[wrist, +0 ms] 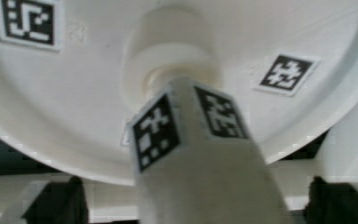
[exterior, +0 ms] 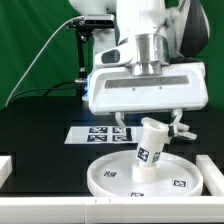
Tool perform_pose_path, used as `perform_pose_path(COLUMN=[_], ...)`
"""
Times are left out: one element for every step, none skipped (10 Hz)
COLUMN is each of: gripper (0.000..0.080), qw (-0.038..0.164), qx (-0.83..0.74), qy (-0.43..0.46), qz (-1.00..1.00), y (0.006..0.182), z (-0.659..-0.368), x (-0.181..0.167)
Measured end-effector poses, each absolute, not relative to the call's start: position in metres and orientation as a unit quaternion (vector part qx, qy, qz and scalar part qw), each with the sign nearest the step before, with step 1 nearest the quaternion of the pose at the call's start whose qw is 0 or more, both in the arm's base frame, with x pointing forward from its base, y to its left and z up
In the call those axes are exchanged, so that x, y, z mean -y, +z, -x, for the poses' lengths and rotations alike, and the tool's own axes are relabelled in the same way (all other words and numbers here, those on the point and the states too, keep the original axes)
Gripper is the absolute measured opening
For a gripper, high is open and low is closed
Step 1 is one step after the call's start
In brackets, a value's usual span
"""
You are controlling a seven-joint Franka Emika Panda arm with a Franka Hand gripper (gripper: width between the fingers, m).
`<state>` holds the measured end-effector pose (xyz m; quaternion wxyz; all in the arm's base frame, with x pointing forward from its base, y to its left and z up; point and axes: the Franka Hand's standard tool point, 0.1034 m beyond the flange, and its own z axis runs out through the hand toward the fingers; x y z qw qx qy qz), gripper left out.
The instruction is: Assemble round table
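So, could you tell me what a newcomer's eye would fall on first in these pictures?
Most likely the short white post, leaning at a tilt with its foot at the middle of the large round disc near the front of the black table. Right above it hangs the robot arm; whether its jaws grip the post is unclear. Beyond the disc in the exterior view lies the marker board.

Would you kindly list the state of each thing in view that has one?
round disc: lying flat on the table, rim up.
post: tilted, lower end at the round disc's hub.
claw: around the post's top, grip unclear.
marker board: lying flat on the table.
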<state>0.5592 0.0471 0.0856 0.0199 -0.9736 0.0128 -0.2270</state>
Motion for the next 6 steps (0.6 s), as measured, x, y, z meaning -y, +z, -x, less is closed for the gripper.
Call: perform_pose_path(gripper=[0.0643, 0.0643, 0.0648, 0.0649, 0.0649, 0.0649], qw=[0.02, 0.027, 0.041, 0.047, 0.054, 0.056], qx=[-0.009, -0.006, -0.01, -0.011, -0.011, -0.013], qy=[-0.228, -0.19, -0.15, -0.128, -0.091, -0.071], qz=[0.973, 0.981, 0.988, 0.991, 0.994, 0.996], y=[0.094, 0.091, 0.096, 0.094, 0.09, 0.091], z=[-0.565, -0.565, -0.574, -0.576, -0.571, -0.575], x=[-0.05, -0.051, -0.054, -0.057, -0.057, -0.048])
